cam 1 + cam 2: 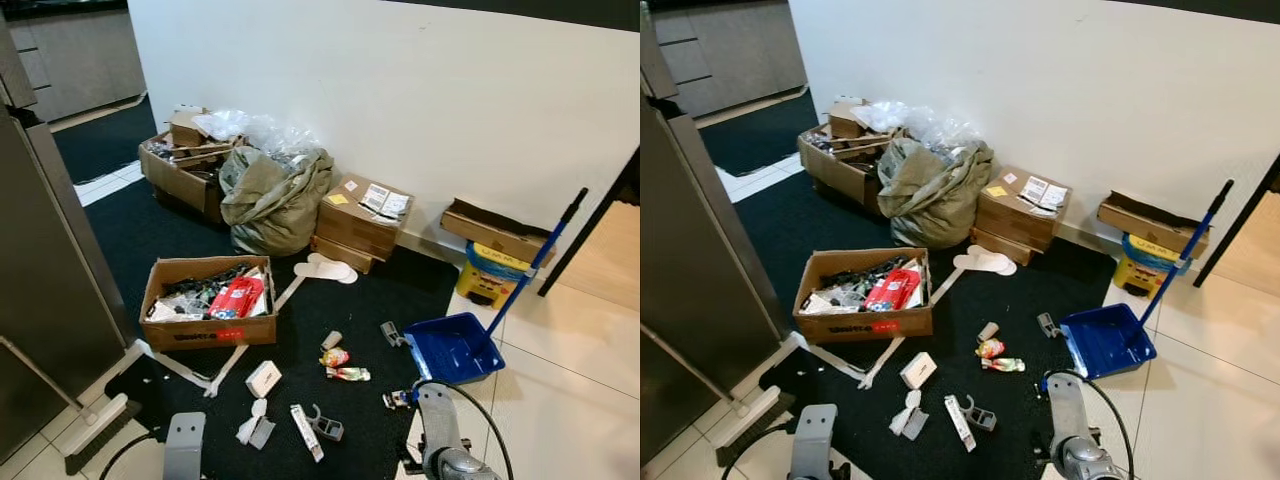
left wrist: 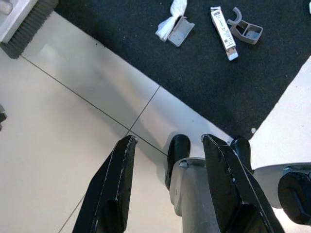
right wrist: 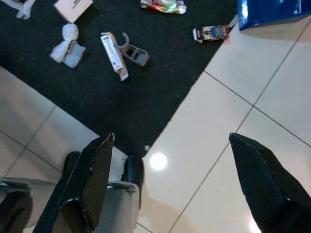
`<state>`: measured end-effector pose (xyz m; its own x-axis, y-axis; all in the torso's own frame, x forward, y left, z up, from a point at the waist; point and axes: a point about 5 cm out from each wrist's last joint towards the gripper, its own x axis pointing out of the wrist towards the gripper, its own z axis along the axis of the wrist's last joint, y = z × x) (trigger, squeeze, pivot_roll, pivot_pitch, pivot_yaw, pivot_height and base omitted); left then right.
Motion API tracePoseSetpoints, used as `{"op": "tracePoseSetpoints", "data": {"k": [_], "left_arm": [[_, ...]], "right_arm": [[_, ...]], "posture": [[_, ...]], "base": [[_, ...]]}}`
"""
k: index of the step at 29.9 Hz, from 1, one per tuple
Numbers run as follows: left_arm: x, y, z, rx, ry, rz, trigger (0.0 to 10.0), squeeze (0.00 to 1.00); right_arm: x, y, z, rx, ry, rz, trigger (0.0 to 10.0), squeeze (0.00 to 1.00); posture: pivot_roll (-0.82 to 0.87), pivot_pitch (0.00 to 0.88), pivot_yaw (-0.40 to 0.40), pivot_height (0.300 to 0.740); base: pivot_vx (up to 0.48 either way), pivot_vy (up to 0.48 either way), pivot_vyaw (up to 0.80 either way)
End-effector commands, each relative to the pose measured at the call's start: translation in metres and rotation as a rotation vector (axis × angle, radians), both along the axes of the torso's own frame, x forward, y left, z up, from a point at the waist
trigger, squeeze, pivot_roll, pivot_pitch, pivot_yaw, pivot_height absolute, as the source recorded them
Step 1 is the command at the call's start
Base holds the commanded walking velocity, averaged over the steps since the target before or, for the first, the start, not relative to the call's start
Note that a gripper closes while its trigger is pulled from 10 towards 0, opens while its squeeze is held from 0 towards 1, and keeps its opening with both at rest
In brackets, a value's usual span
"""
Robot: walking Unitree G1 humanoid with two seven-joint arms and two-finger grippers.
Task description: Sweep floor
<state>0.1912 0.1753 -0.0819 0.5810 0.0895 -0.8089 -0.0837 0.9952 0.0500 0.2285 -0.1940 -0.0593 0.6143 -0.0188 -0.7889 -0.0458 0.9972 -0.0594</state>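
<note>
Litter lies on the black rug (image 1: 400, 290): a small white box (image 1: 263, 378), crumpled paper (image 1: 255, 422), a white strip box (image 1: 306, 432), a grey clip (image 1: 326, 425), colourful wrappers (image 1: 341, 364) and a small carton (image 1: 396, 399). A blue dustpan (image 1: 455, 346) with a long handle sits at the rug's right edge. A broom head (image 1: 96, 420) rests on the tiles at lower left. My left gripper (image 2: 169, 141) hangs open over the tiles. My right gripper (image 3: 170, 141) is open too, with nothing between its fingers.
An open cardboard box (image 1: 208, 302) of clutter sits on the rug. A stuffed bag (image 1: 272, 200) and more boxes (image 1: 362, 222) line the white wall. A grey cabinet (image 1: 40, 280) stands at left. A yellow bin (image 1: 492, 275) is behind the dustpan.
</note>
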Motion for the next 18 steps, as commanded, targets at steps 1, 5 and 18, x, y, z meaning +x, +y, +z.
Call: {"op": "tracePoseSetpoints", "data": {"k": [1,5,18], "left_arm": [[0.004,-0.004,0.002,-0.001,-0.013,-0.018,10.0,0.0],[0.005,-0.005,0.002,-0.002,-0.015,-0.021,10.0,0.0],[0.012,-0.002,0.007,-0.027,-0.07,0.021,10.0,0.0]], "right_arm": [[-0.001,-0.001,-0.001,0.014,-0.007,-0.017,10.0,0.0],[-0.001,-0.001,-0.001,0.011,-0.007,-0.015,10.0,0.0],[0.019,-0.002,0.014,-0.096,-0.082,0.117,10.0,0.0]], "posture": [[-0.05,0.02,-0.059,0.74],[-0.05,0.02,-0.059,0.74],[-0.06,0.012,-0.044,0.74]], "base": [[0.0,0.0,0.8],[0.0,0.0,0.8],[0.0,0.0,0.7]]}}
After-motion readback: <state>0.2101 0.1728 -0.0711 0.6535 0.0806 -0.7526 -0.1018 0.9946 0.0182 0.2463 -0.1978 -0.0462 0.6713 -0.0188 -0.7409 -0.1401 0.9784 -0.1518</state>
